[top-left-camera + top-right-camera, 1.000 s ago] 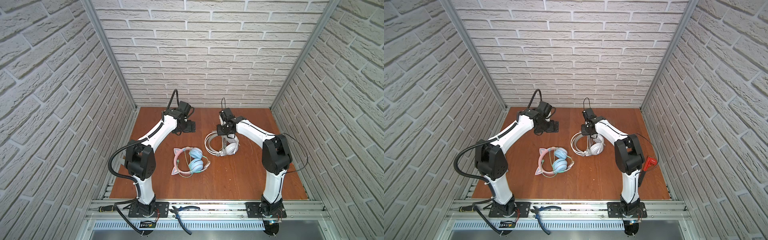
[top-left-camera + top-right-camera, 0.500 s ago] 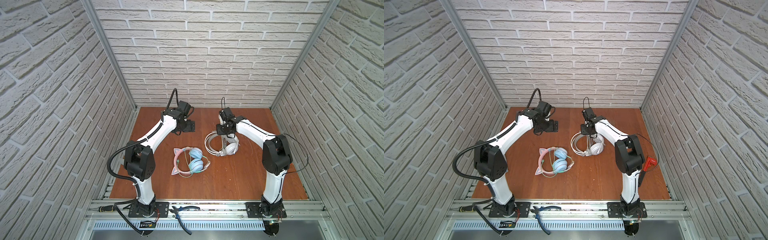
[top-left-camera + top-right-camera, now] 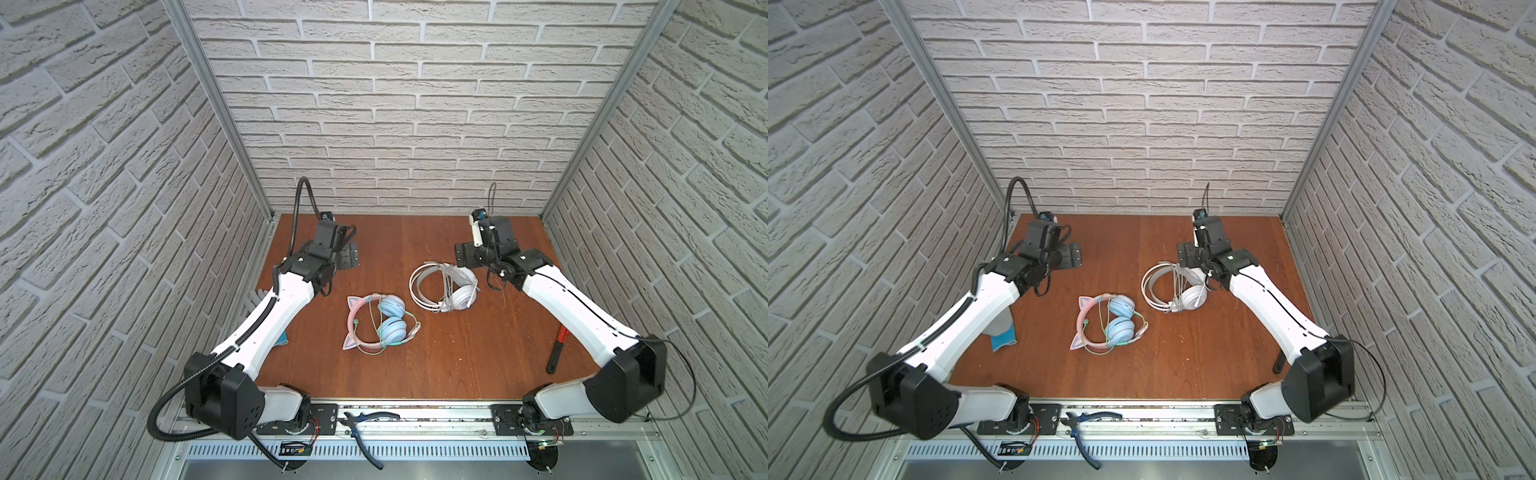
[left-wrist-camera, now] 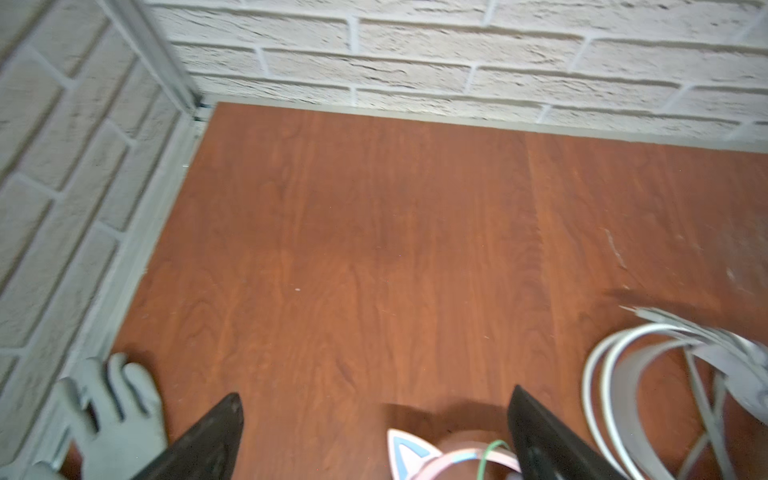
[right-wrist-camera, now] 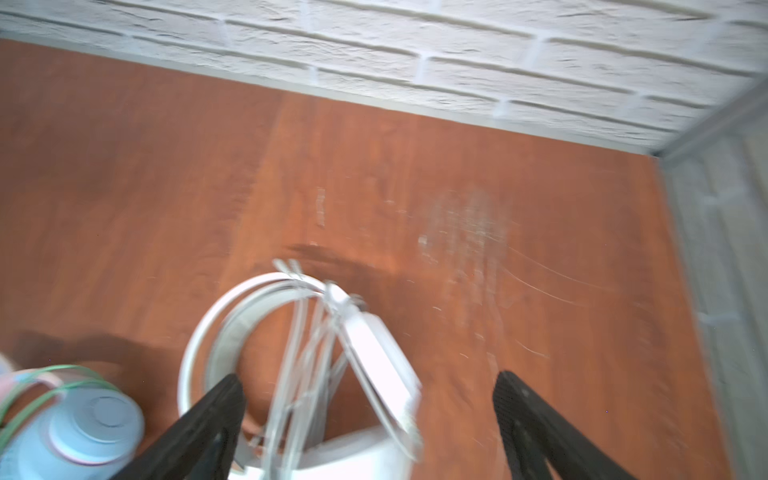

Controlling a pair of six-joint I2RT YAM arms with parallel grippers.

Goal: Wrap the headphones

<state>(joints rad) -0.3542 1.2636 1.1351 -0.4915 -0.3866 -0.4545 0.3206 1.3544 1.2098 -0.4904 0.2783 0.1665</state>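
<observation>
The pink-banded cat-ear headphones (image 3: 376, 322) (image 3: 1106, 322) lie mid-table with light-blue cups and a greenish cable looped over them. The white headphones (image 3: 442, 286) (image 3: 1173, 286) lie to their right, white cable wound across the band. My right gripper (image 3: 465, 255) (image 3: 1187, 255) hovers at the white pair's far right edge. It is open, and the white headphones (image 5: 374, 357) lie below its spread fingers (image 5: 368, 378), untouched. My left gripper (image 3: 349, 255) (image 3: 1069, 255) hangs open behind the pink pair; only a cat ear (image 4: 409, 453) shows between its fingers (image 4: 376, 397).
A grey glove (image 4: 108, 411) with a blue cuff (image 3: 1003, 336) lies by the left wall under my left arm. A red-handled tool (image 3: 557, 349) lies near the right wall. Pliers (image 3: 365, 419) rest on the front rail. Brick walls close in three sides.
My right gripper's jaws have gone from shut to wide open over the white headphones, and it has drifted slightly right. The left arm has swung its elbow out toward the front left.
</observation>
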